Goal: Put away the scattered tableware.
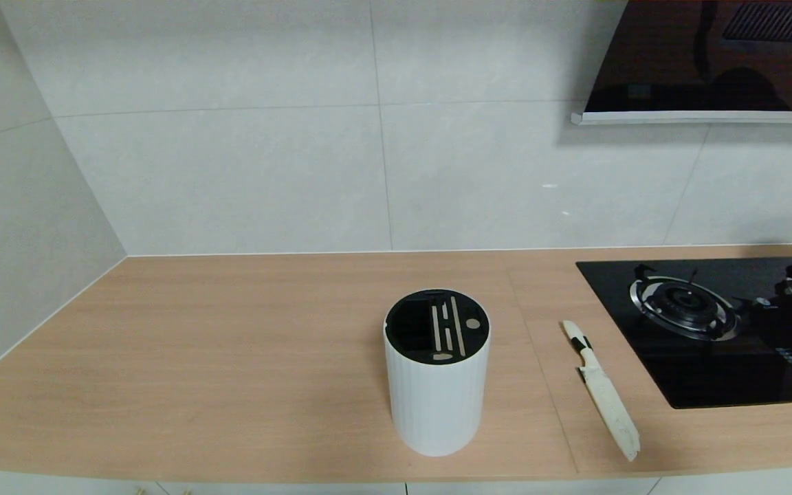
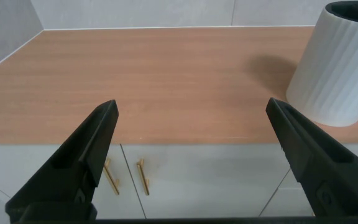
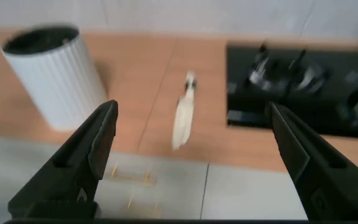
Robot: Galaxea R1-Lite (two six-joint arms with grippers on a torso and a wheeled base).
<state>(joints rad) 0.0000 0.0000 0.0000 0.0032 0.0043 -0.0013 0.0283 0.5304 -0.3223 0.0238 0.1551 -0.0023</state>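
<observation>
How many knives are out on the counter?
1. The knife lies flat on the counter, between the white holder and the stove. No handles stick out of the holder, but its inside is hidden.

Holder (image 1: 437,375) on the countertop (image 1: 231,357), knife (image 1: 599,390) lying just right of it, hob (image 1: 712,368) farther right.

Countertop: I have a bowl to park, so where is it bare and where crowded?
Widest bare stretch of the countertop: from the left wall to the white holder. The strip behind the holder, up to the back wall, is bare too. Crowded on the right: the knife lies between holder and hob, leaving narrow lanes.
</observation>
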